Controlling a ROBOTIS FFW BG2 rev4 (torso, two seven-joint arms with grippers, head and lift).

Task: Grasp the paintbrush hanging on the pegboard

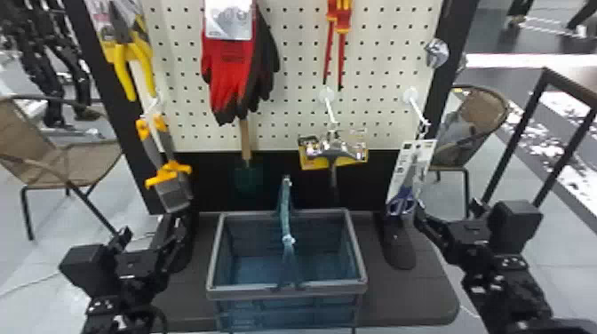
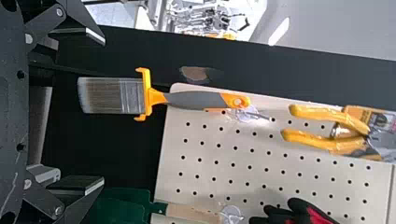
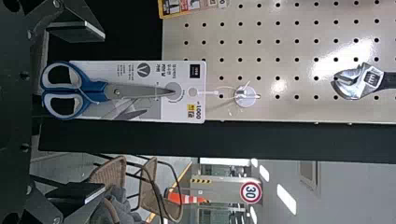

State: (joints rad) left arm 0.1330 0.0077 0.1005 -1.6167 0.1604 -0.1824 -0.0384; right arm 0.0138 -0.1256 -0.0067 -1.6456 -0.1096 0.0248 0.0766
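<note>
Paintbrush (image 1: 163,166), flat grey bristles, yellow ferrule, grey handle, hangs at the perforated cream pegboard (image 1: 377,89)'s left edge. Left tool (image 2: 93,107) fingers spread apart facing it; right tool (image 3: 93,112) likewise parted over black bench (image 1: 408,293).

A black table (image 1: 408,295) bears a blue basket (image 1: 248,289) — handle upright.

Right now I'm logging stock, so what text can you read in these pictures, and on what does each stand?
"30": round red-rimmed sign in the room behind.
"1000": scissors card, near its hook end.
Too small to read: the other print on the scissors card.
Blurred, unreadable: glove label, pliers card, yellow card.
</note>
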